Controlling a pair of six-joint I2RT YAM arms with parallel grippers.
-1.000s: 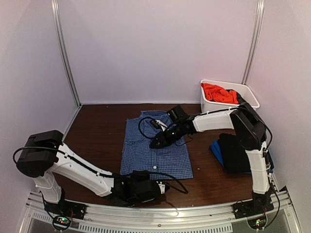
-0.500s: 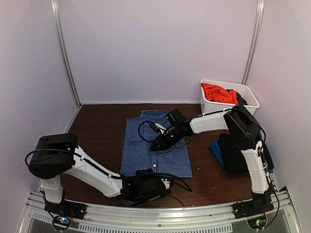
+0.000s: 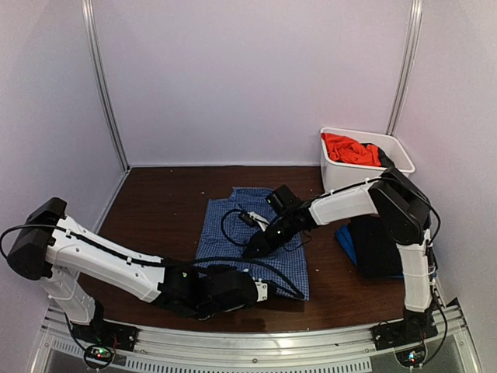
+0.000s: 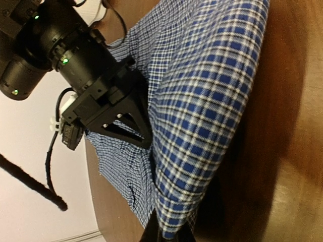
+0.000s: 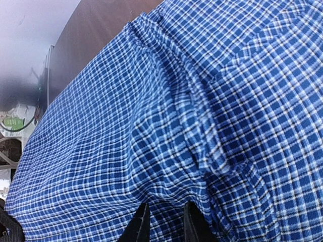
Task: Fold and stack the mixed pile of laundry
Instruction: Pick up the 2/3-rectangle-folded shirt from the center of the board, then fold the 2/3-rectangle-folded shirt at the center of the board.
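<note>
The blue-and-white checked shirt (image 3: 233, 229) lies spread on the brown table (image 3: 155, 210). My left gripper (image 3: 262, 292) is at the shirt's near hem and is shut on it; in the left wrist view the lifted hem (image 4: 202, 126) runs down into the closed jaws (image 4: 169, 234). My right gripper (image 3: 253, 250) presses on the shirt's middle. Its fingertips (image 5: 142, 226) stand a little apart on the checked cloth (image 5: 166, 151), holding nothing. An orange T-shirt (image 3: 349, 148) sits in the white tub. Black (image 3: 377, 245) and blue (image 3: 344, 239) pieces lie stacked at the right.
The white plastic tub (image 3: 400, 155) stands at the back right against the wall. The right arm's wrist and cable (image 4: 101, 96) hang just over the shirt beside the left gripper's path. Pale walls enclose the table on three sides; a metal rail (image 3: 311, 346) runs along the near edge.
The left gripper has shut on the shirt's near hem and has risen. The shirt has slid toward the near edge, and the right gripper has come nearer with it.
</note>
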